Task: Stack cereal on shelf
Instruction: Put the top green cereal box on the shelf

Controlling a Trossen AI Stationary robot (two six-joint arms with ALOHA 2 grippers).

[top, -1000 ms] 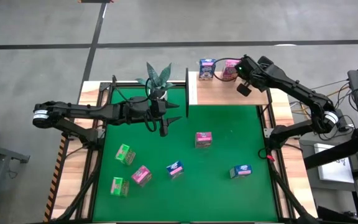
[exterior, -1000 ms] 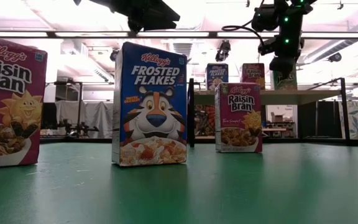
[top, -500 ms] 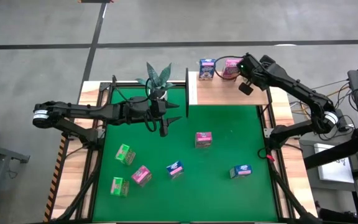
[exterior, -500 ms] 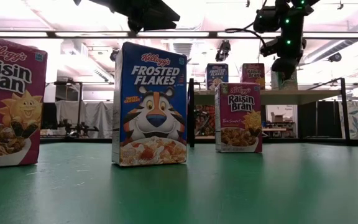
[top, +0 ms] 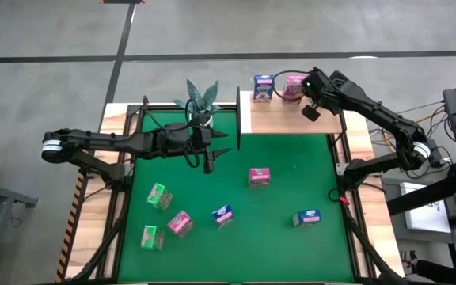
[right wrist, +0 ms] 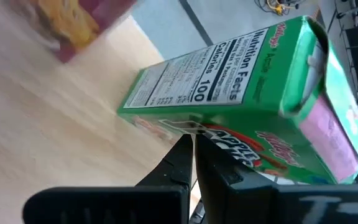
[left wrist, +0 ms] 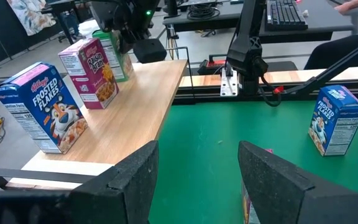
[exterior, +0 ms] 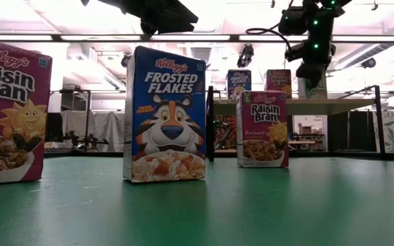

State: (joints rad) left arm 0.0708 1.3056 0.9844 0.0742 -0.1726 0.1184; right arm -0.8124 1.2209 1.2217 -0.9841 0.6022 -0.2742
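Green cereal box (right wrist: pixel 241 93) on the shelf (top: pixel 283 117), just beyond the right gripper (right wrist: pixel 194 140) and beside a pink box (top: pixel 293 85) and a blue box (top: pixel 263 87) standing there. Probably light: thin printed cardboard, stiff along the edges, likely to dent on the broad faces under a hard squeeze, glossy enough to slip. Best taken across the narrow sides, near the middle, so as not to tip. Right fingers (right wrist: pixel 180 163) pressed almost together, only a slit between, nothing held; box not between them.

Six more boxes well apart on the green mat (top: pixel 291 158): pink (top: pixel 259 176), blue (top: pixel 222 214), blue (top: pixel 306 217), green (top: pixel 158 195), pink (top: pixel 180 223), green (top: pixel 152 237). Upright in the low view, so easy to knock over.

Left gripper (top: pixel 212 154) above the mat's far-left part, near the potted plant (top: pixel 200 99), fingers (left wrist: pixel 135 174) half open, empty.

Shelf board smooth light wood, with a thin black upright at its edge; mat flat, matte, likely grippy. Beyond: bright ceiling lights, desks, cables.
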